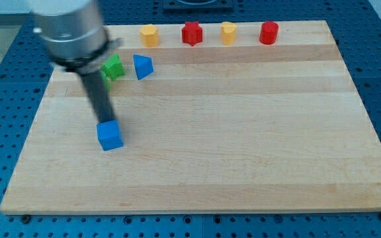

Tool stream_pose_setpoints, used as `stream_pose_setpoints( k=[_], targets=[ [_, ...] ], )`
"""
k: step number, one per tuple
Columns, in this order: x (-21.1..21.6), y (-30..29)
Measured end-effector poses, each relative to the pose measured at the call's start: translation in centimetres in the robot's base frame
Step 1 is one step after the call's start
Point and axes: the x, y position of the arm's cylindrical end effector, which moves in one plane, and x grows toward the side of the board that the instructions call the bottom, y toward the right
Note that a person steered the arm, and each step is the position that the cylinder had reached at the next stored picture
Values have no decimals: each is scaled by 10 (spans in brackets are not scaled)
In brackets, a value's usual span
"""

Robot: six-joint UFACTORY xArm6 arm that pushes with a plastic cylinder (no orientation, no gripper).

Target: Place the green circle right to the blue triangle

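The blue triangle (142,67) lies near the board's top left. A green block (114,68) sits just left of it, close beside it. The arm hides part of the green block, so I cannot make out its shape. My tip (106,121) is well below both, at the top edge of a blue cube (110,135) and seemingly touching it. The rod runs from the grey arm body (71,33) down to the tip.
Along the top edge of the wooden board (243,145) stand a yellow block (149,34), a red star (191,33), a second yellow block (227,32) and a red cylinder (268,32). A blue perforated table surrounds the board.
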Motion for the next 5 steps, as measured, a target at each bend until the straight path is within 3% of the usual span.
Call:
stream_pose_setpoints(
  k=[1,2,5],
  targets=[
    [-49,-77],
    [-90,-109],
    [-83,21]
  ],
)
